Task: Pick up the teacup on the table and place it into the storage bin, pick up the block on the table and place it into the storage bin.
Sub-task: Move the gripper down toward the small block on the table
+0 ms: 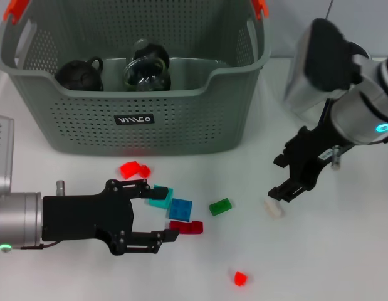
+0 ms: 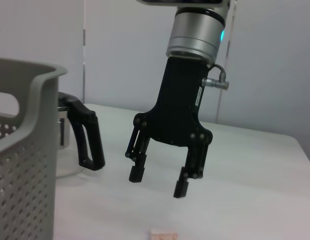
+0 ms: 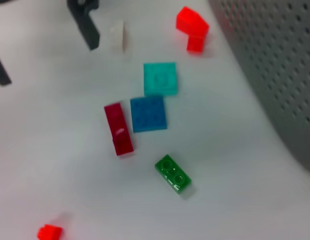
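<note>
Grey-green storage bin (image 1: 134, 119) at 12 o'clock, one dark teacup and one clear glass teacup inside. Left gripper (image 1: 161, 213) at 7 o'clock, jaws wide open, empty, low over the table (image 1: 344, 251); teal block (image 1: 160, 196) just beside its upper fingertip, blue block (image 1: 180, 208) and dark red block (image 1: 187, 226) just past the tips. Right gripper (image 1: 283, 185) at 3 o'clock, jaws open, empty; white block (image 1: 273, 209) just beside its tips.

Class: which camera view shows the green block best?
The right wrist view: the green block is close, with its studs visible. The head view shows it smaller, among other blocks in front of the storage bin. The left wrist view misses it.
</note>
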Tool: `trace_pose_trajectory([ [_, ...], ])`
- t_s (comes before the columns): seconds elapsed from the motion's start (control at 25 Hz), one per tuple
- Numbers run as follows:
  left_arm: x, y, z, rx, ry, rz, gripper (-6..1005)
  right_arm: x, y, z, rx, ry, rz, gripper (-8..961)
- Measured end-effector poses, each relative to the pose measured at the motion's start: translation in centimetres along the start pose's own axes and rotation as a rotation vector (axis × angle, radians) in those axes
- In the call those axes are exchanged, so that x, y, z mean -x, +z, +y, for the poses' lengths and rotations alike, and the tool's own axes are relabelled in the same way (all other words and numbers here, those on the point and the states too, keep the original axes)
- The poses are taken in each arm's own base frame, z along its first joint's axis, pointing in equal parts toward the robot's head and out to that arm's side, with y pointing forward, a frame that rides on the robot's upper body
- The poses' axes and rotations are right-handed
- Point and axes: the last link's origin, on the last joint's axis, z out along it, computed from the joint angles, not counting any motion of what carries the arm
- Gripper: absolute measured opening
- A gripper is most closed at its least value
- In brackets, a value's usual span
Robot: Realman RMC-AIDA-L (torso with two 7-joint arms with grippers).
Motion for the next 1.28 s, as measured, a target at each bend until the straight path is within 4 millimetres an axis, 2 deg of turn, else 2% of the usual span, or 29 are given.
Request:
trace_pose_trajectory([
  [0.16,0.3,-0.1,-0.1,-0.027,-0.029,0.021,763,1.1,0.9,0.5,-0.025,-0.115,0.059,613],
  [0.36,0.7,-0.1,-0.1,-0.049,-0.055,0.032,763,1.7,1.7,1.0,-0.023,-0.255,0.132,832],
  [0.6,1.0,0.1,0.2,-0.055,-0.090,0.054,763,1.3,3.0,0.9,0.015,-0.342,0.243,882],
  [0.76,1.1,0.1,0.2,-0.059,-0.096,0.061,763,1.4,3.9,1.0,0.019,-0.381,0.279,871],
  [1.28,1.1,0.1,0.2,-0.058,-0.096,0.065,763,2.5,5.7,1.9,0.013,-0.447,0.246,834],
])
